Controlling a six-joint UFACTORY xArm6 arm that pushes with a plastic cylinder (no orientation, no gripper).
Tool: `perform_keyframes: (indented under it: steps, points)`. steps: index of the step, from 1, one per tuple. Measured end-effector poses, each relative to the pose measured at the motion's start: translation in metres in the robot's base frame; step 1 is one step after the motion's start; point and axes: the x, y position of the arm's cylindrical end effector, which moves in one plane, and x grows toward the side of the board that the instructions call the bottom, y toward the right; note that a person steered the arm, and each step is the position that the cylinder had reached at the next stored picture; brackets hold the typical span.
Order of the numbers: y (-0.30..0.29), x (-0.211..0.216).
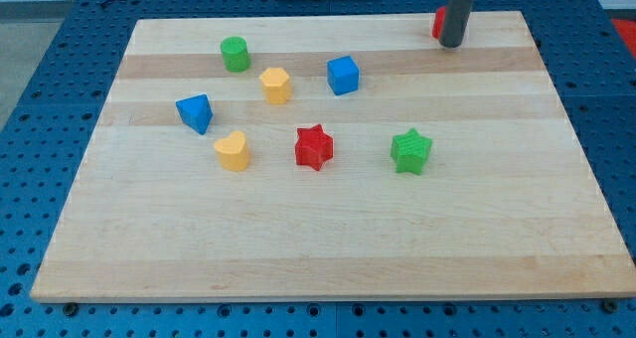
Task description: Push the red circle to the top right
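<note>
Red circle (437, 23) near the tabletop's (328, 239) top-right edge, mostly hidden behind the rod.
Task looks nearly done: my tip (450, 45), a bare rod with no hand to open or close, sits just right of it; perhaps a slight nudge rightward remains.

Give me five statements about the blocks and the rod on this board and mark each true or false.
1. My tip is at the board's top right, against the red block. True.
2. The red star lies right of the green star. False: left of it.
3. The blue cube touches the yellow hexagon. False: they are apart.
4. The green cylinder is near the top edge. True.
5. Three yellow blocks are visible. False: two, including the yellow heart.
</note>
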Motion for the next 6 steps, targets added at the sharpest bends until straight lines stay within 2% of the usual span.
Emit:
perform_keyframes:
  steps: [2, 4, 6]
  points:
    - [-0.064, -0.005]
    - [-0.035, -0.029]
    - [-0.011, -0.034]
